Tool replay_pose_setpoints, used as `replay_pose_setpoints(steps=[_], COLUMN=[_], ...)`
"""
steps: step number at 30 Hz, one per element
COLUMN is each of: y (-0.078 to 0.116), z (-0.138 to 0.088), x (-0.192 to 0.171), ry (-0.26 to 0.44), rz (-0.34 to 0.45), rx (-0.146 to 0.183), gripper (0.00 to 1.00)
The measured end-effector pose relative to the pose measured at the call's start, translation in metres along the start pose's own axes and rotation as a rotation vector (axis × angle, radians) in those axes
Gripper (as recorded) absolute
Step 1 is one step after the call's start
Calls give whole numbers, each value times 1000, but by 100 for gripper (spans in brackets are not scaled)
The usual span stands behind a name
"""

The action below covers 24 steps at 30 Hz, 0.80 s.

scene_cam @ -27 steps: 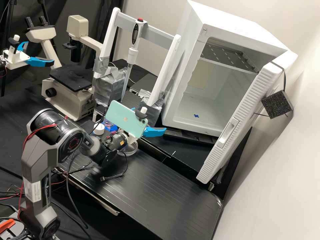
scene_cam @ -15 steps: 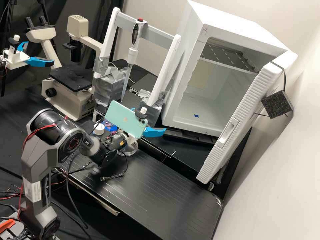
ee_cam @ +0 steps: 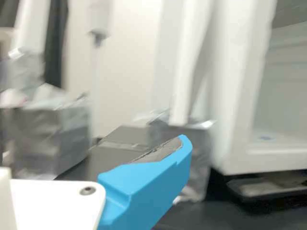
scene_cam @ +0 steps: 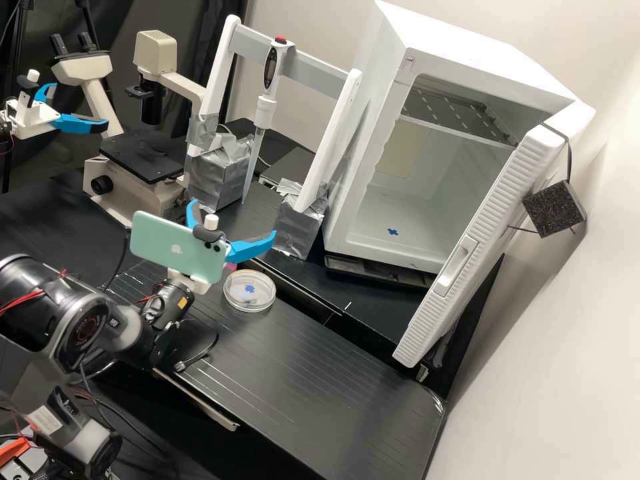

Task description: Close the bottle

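The claw is being held released above the black bench, its two smooth blue fingers being spread well apart with nothing being gripped between them. Where the bottle is lying relative to the claw cannot be told. A mint-green phone with a glossy back is being carried on the claw's white mount. In the wrist view, a curved blue finger is being seen lined with a rough grey pad. A shallow, round, transparent dish is being supported by the ribbed bench surface near the claw; a small blue mark is being seen through it, though whether it is being held inside or beneath cannot be told. A small pink patch is being partly hidden between the claw and the dish. Inside the open white cabinet, a perforated metal shelf is being supported, and another blue mark is being displayed on the smooth floor. The cabinet's ribbed door is being left wide open. A slender pipette is being held upright by a white frame, whose feet are being wrapped in crinkled silver tape.
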<state>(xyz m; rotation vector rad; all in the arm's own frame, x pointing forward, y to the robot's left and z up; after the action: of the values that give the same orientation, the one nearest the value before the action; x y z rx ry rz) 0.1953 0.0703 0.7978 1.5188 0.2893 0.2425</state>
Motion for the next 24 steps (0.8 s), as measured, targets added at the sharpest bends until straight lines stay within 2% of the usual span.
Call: replay_pose_setpoints(steps=[7,12,17,18,24], y=[-25,-33,-40,-40,-39], z=[-4,-2,3,5,12], x=[-13,-13,-12,-12,-10], ry=[21,11,-14,-22,-53], rz=[-125,-169,-201,-202,-204], rx=[-43,-59,-59,-61,-58], gripper=[100,100,100,0,0])
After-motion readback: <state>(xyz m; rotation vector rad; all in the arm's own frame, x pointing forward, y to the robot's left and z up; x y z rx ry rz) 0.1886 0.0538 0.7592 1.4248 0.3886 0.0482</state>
